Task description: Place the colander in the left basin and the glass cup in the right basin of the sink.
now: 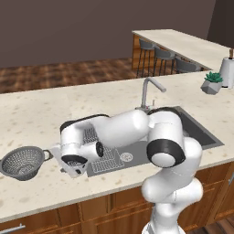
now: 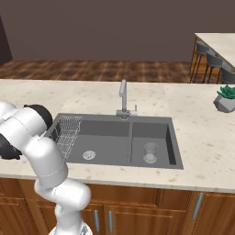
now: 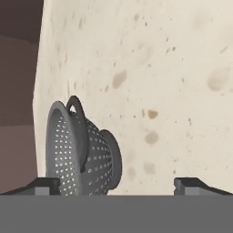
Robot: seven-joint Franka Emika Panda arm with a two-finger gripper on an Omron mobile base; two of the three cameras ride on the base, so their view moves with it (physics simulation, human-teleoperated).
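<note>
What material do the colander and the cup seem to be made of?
Colander: probably metal, dull grey finish; fine rows of holes and thin loop handles suggest it. Cup: likely clear glass; the dark sink floor shows through it, though clear plastic would look alike.

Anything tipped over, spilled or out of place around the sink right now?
Nothing stands out. The clear glass cup stands upright in the narrower right basin. The round grey mesh colander sits upright on the speckled counter, left of the sink, not yet moved. The open hand hovers beside it.
</note>
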